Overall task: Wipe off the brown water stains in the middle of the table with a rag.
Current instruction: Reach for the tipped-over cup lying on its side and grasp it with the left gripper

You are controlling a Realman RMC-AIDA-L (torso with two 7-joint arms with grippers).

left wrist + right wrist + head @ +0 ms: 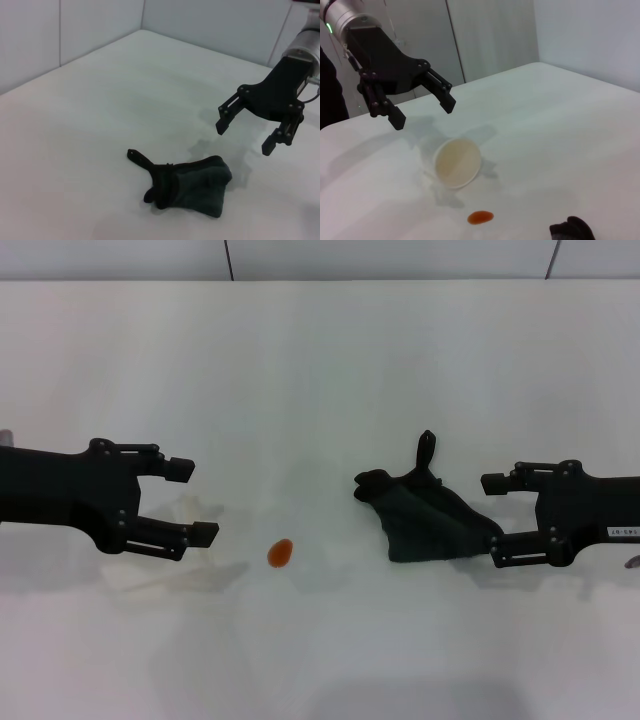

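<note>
The brown water stain [280, 552] is a small orange-brown oval on the white table [320, 370], left of centre. It also shows in the right wrist view [480, 217]. The dark green-black rag [428, 520] lies crumpled to the right of the stain, its loop tab pointing away from me. It also shows in the left wrist view [192, 185]. My right gripper [493, 520] is open and empty just right of the rag, and it hovers above the table in the left wrist view [244, 139]. My left gripper [190, 502] is open and empty to the left of the stain.
A pale translucent cup [456, 162] lies on its side, mouth toward the stain, below my left gripper [423, 113]. It shows only faintly in the head view [197, 525]. A grey wall runs along the table's far edge [320, 280].
</note>
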